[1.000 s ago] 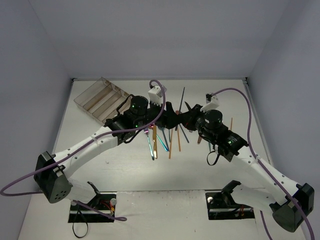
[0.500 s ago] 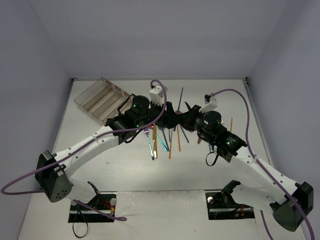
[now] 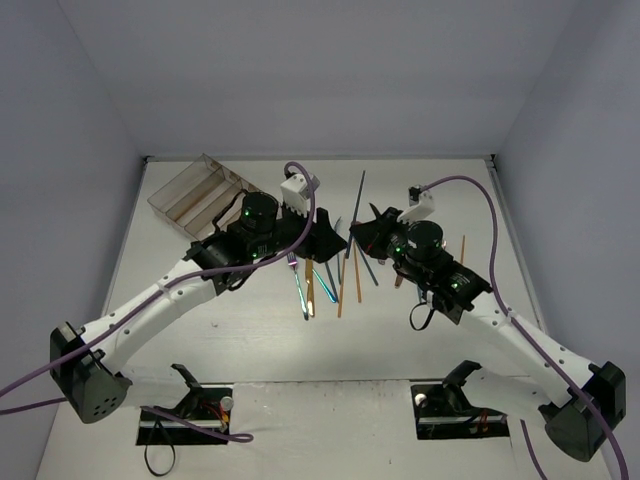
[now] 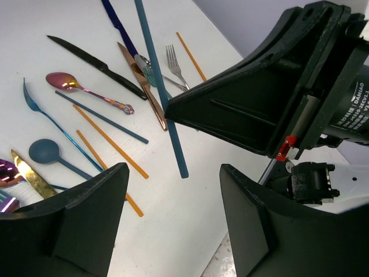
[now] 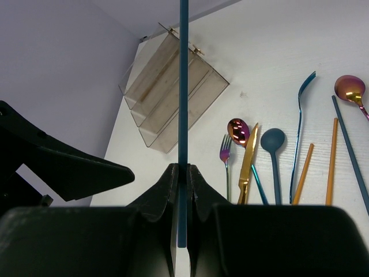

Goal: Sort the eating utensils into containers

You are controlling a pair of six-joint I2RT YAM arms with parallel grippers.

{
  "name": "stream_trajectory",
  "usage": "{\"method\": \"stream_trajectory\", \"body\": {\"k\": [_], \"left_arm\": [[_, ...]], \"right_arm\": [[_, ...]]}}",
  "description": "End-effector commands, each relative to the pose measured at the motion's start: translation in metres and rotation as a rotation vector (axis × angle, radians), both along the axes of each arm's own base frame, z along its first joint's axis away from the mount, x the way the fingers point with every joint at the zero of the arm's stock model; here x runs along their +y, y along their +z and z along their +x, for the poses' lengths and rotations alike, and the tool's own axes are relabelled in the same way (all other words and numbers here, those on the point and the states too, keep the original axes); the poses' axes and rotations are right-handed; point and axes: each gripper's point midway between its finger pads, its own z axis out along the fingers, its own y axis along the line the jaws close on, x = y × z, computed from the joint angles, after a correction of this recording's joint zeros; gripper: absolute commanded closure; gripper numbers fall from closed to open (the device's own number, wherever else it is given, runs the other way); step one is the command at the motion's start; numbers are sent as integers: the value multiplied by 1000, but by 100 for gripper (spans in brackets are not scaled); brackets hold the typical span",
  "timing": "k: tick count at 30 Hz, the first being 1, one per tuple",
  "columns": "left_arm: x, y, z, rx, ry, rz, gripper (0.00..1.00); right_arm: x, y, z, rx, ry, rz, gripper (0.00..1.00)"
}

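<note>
A: What did the right gripper [image 5: 183, 170] have?

B: A blue chopstick [image 5: 183, 86] — pinched between jaws pressed tight on it. The long part ran out past the fingertips [image 5: 172, 180]; a short end stuck back behind them.

A: And the left gripper [image 4: 173, 173]?

B: Its jaws stood spread, with nothing between them. The right gripper sat just ahead of them and to their right. The stick's short end hung in front of the gap, touching neither of the left fingers [image 4: 69, 219].

A: Where was the tray [image 5: 155, 75]?

B: Far beyond the right jaws, with the held stick crossing in front of it in that wrist view. From overhead it lay well off to the left of the left jaws. Nothing lay in its compartments.

A: The other utensils [image 3: 325, 285]?

B: Loose on the table [image 3: 330, 350], under and around both pairs of jaws. Beyond the right jaws, to the right of the held stick, lay a pink spoon [image 5: 237, 130], a gold knife [image 5: 248, 164], a blue spoon [image 5: 272, 139] and orange chopsticks [image 5: 332, 156] — side by side, roughly parallel. Ahead of the left jaws lay a black knife [image 4: 95, 66], a copper knife [image 4: 151, 101] and a silver fork [image 4: 173, 60]. The copper knife lay just left of the held stick in that view.
</note>
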Motion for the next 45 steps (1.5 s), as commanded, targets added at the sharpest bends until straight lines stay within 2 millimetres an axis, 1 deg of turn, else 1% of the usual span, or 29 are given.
{"method": "stream_trajectory", "body": {"k": [1,6,12,19,21,22,26,28,31,33,34,36,38,41,43,45], "left_arm": [[-15,10,-4,-14,-86,-29,39],[-28,0,1,16,-102,-43,40],[-32,-5,12,18,-74,-26,41],[-39,-3,20,15,-57,-47,50],[-40,-3,22,17,-53,-49,54],[-40,-3,22,17,-51,-49,55],[-40,-7,24,23,-44,-47,68],[-40,-9,25,24,-35,-44,78],[-37,-12,28,16,-22,-22,88],[-32,-18,29,16,-5,6,96],[-30,-21,30,14,3,23,98],[-24,-25,32,4,19,55,99],[-14,-33,37,-14,46,103,99],[13,-52,50,-22,104,189,99],[37,-61,61,-20,154,236,100],[68,-71,77,-31,211,314,99]], "right_arm": [[7,40,8,-104,5,59,100],[10,41,10,-103,13,61,100],[12,41,9,-103,24,68,100],[14,35,10,-92,26,69,100],[19,33,7,-87,54,75,100],[20,34,7,-87,57,77,100],[22,29,7,-82,62,71,100],[23,26,7,-79,64,68,100],[22,23,7,-77,60,62,100],[20,23,8,-83,55,55,100],[20,23,8,-86,54,51,99],[18,21,8,-90,48,42,92],[16,21,9,-99,40,31,73],[6,22,10,-119,5,8,51],[-2,22,9,-131,-20,-12,44],[-15,17,10,-131,-53,-65,41]]}}
